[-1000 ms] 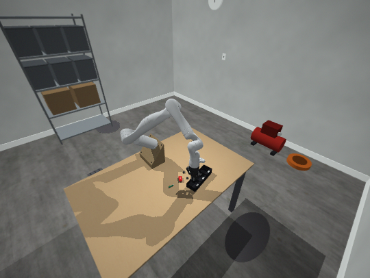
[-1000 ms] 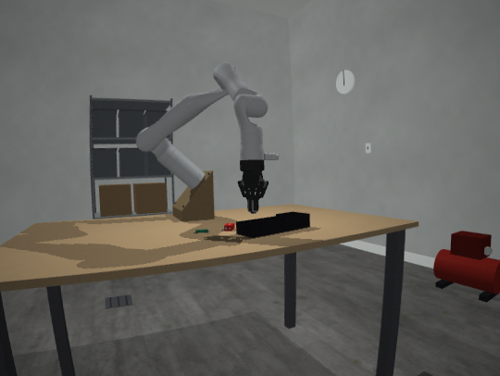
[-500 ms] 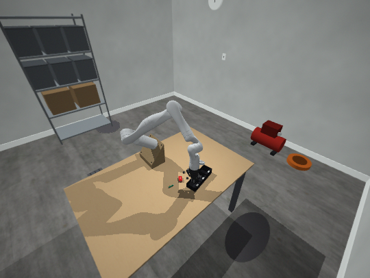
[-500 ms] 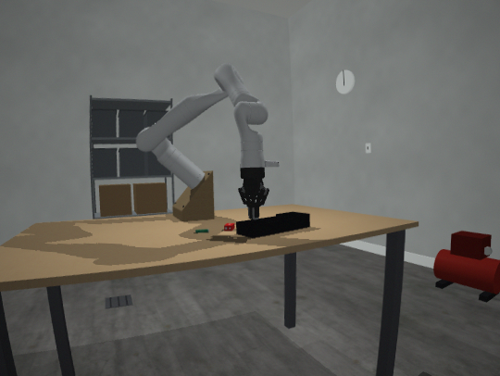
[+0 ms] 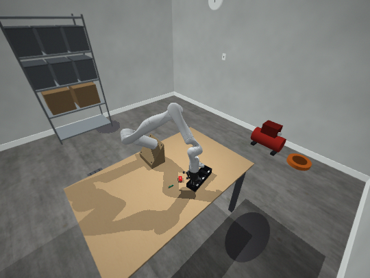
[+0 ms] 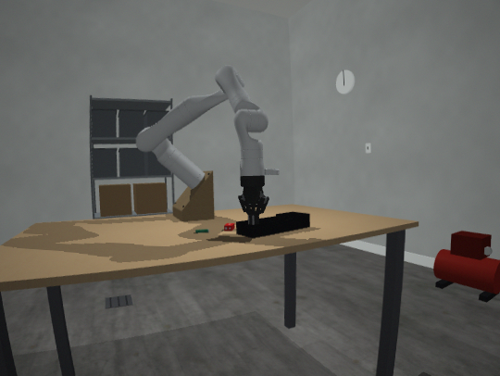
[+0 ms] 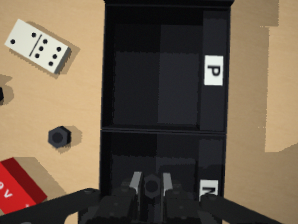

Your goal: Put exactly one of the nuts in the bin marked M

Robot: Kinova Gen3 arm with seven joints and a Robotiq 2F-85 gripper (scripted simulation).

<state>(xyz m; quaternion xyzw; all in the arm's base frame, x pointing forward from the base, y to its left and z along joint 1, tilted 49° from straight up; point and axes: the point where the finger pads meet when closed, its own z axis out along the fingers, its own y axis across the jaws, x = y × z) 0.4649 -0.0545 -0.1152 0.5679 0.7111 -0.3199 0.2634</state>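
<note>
My gripper [image 7: 151,185] is shut on a dark hex nut [image 7: 150,186] and holds it low over the near compartment of the black bin [image 7: 165,100], the one whose label [image 7: 209,187] is partly hidden by my fingers. The far compartment is marked P [image 7: 213,70]. A second dark nut [image 7: 59,136] lies on the table left of the bin. In the exterior view the gripper [image 6: 253,217] hangs just above the left end of the bin [image 6: 273,223]. In the top view the gripper [image 5: 192,178] is over the bin's near end [image 5: 199,178].
A white domino [image 7: 38,46] lies left of the bin's far end. A red block [image 7: 17,185] lies at the lower left; it also shows in the top view [image 5: 180,179]. A small green piece [image 5: 170,186] lies nearby. The arm's wooden base [image 5: 153,155] stands behind.
</note>
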